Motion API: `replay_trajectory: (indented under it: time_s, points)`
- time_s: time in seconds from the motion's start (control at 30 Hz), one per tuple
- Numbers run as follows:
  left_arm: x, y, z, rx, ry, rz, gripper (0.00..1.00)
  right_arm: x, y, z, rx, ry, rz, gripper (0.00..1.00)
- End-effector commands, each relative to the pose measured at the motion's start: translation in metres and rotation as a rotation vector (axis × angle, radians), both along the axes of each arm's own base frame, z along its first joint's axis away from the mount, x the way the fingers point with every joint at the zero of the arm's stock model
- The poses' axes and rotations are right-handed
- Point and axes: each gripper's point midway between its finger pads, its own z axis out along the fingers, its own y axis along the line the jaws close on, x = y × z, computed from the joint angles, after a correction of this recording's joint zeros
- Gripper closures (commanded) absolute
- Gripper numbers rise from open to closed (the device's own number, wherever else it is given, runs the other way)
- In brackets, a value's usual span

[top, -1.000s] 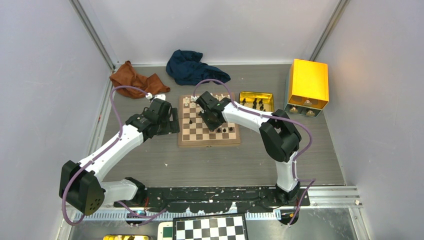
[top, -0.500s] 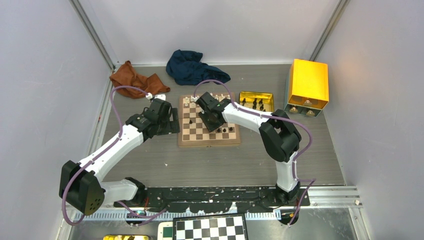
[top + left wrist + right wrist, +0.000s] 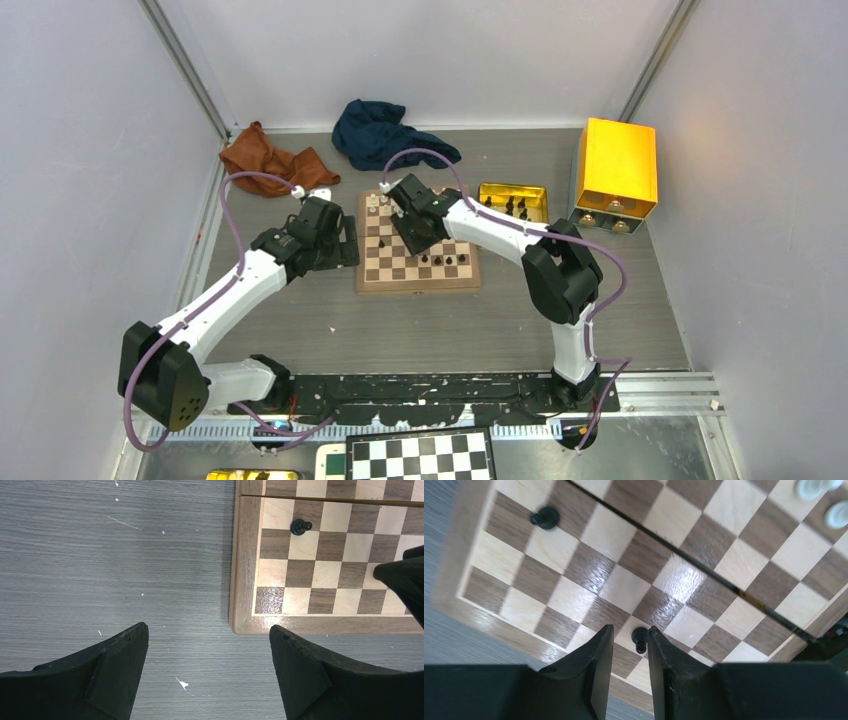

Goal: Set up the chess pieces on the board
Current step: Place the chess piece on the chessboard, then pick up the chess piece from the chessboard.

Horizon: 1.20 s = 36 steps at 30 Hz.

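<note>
The wooden board [image 3: 418, 272] lies mid-table. A few black chess pieces [image 3: 447, 260] stand in its near rows. My right gripper [image 3: 413, 226] hovers over the board, open. In the right wrist view its fingertips [image 3: 630, 630] are parted, and a black pawn [image 3: 640, 640] stands on a light square below the gap, close to the right finger [image 3: 659, 652]. Another black pawn [image 3: 545, 517] stands near the board's edge. My left gripper [image 3: 207, 630] is open over bare table beside the board's corner [image 3: 242, 622], holding nothing; a black pawn [image 3: 300, 526] shows there too.
A gold tin tray [image 3: 512, 191] with black pieces sits right of the board, and a yellow box [image 3: 615, 165] beyond it. White pieces [image 3: 372, 205] stand at the board's far edge. Brown cloth [image 3: 270, 157] and blue cloth [image 3: 385, 135] lie at the back. A black-and-white board [image 3: 420, 455] lies behind the bases.
My right gripper has opened, leaving a black pawn standing on the board, and has drawn back toward the board's far side. The left arm has not moved.
</note>
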Motion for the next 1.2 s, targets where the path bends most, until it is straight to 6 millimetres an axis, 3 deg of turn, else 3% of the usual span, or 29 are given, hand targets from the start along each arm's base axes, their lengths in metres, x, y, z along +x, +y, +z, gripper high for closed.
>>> replay_trajectory:
  time_s: [0.0,0.27,0.63,1.17]
  points:
    - [0.007,0.001,0.017,-0.026,-0.066,0.015,0.09,0.015,0.032,0.043,0.100,-0.077,0.039,0.63]
    - [0.006,0.003,0.021,-0.025,-0.078,0.020,0.09,0.028,0.064,0.042,0.146,-0.070,0.091,0.61]
    - [0.002,0.005,0.022,-0.025,-0.084,0.023,0.09,0.025,0.100,0.029,0.189,-0.029,0.162,0.58]
    - [-0.004,0.009,0.021,-0.026,-0.086,0.025,0.09,0.028,0.106,0.018,0.162,-0.032,0.162,0.58]
